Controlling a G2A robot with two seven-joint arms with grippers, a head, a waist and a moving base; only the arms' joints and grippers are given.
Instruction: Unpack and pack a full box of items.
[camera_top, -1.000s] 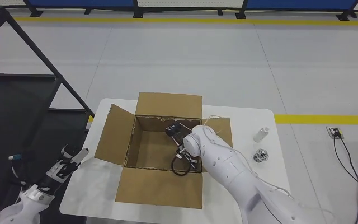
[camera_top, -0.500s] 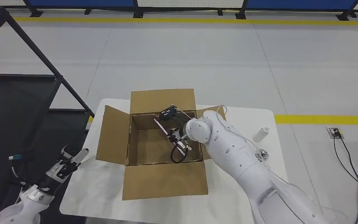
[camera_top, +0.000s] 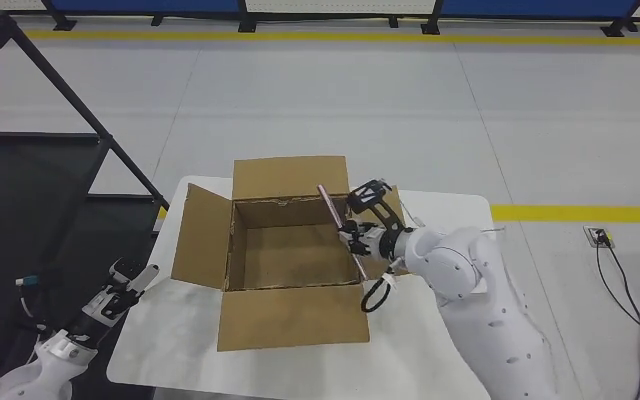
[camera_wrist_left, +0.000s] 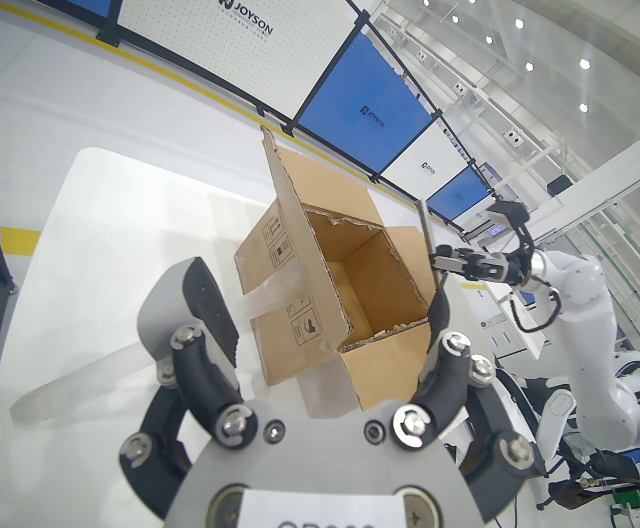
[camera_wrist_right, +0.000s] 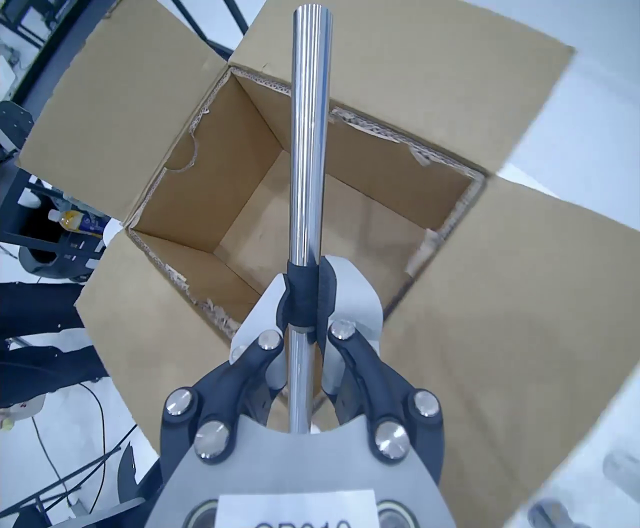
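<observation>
**Q:** Status of the left arm?
**A:** The left gripper (camera_top: 133, 283) hangs at the middle of the left edge of the white table (camera_top: 160, 350). Its fingers are spread wide with nothing between them. It has held this position for the last second.

**Q:** Where is the task item?
**A:** The open brown cardboard box (camera_top: 290, 325) stands mid-table with its flaps folded out, and its floor looks bare. The polished metal rod (camera_wrist_right: 310, 150) is tilted above the box's right rim. The right gripper (camera_wrist_right: 306, 295) clamps it below its middle, fingers closed tight on it.

**Q:** Which step is in hand?
**A:** By judgement, unpacking: the extraction of what seems to be the last item. The next move calls for carrying the rod clear of the right flap. It should then be laid low on bare table so that it does not roll.

**Q:** Difference from a second ago?
**A:** The right gripper was then deep inside the box and is now raised out with the rod. The box has turned slightly.
</observation>
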